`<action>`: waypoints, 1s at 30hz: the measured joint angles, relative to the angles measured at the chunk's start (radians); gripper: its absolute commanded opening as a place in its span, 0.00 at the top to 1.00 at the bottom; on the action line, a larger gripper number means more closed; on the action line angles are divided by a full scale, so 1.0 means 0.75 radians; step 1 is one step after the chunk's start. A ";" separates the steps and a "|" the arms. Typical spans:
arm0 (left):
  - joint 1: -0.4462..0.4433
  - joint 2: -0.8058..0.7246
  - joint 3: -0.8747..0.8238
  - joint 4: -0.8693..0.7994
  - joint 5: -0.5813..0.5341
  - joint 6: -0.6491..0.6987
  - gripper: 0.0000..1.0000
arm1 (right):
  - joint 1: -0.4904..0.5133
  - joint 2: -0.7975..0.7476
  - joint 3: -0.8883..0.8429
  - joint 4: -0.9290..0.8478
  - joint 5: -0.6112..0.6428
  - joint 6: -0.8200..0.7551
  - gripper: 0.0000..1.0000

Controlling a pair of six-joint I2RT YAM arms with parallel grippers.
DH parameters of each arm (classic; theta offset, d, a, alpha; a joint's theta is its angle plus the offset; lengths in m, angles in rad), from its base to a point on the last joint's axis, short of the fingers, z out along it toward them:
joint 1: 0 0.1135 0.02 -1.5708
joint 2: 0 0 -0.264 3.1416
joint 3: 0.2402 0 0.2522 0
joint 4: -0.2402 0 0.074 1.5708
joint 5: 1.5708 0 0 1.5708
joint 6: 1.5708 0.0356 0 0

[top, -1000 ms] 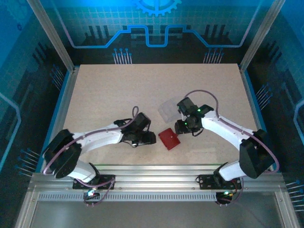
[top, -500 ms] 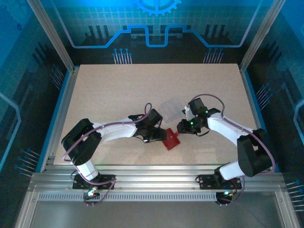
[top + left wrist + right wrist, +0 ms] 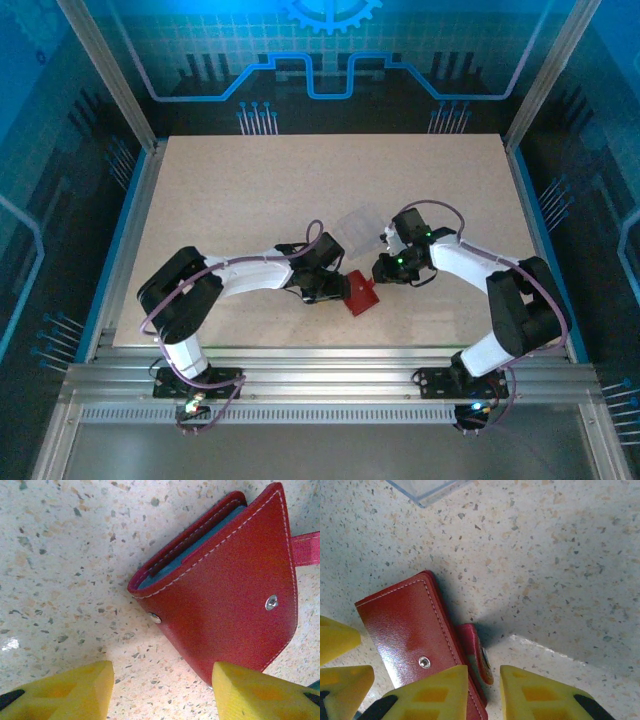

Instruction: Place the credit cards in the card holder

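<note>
The card holder (image 3: 358, 294), a red folded wallet, lies on the speckled table between both arms. In the left wrist view the card holder (image 3: 235, 575) shows its pale pocket edges and a stud. My left gripper (image 3: 162, 692) stands open at its near corner, the right finger (image 3: 260, 692) touching that corner. In the right wrist view the holder's snap tab (image 3: 479, 652) stands up between the narrowed jaws of my right gripper (image 3: 484, 692), next to the left finger (image 3: 432, 695), with a slim gap to the other one. The credit cards are out of view.
A clear plastic box (image 3: 357, 229) sits just behind the wallet, and its corner (image 3: 427, 489) shows at the top of the right wrist view. The left gripper's yellow fingers (image 3: 337, 640) reach in at the wallet's left side. Bare table lies to the back and left.
The left arm has swung right until its gripper reached the wallet. The right gripper has come down to the wallet's snap tab and its jaws have narrowed around it.
</note>
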 measured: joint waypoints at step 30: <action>-0.005 0.037 0.000 0.029 0.006 -0.010 0.44 | -0.041 0.001 0.003 0.025 -0.104 -0.006 0.81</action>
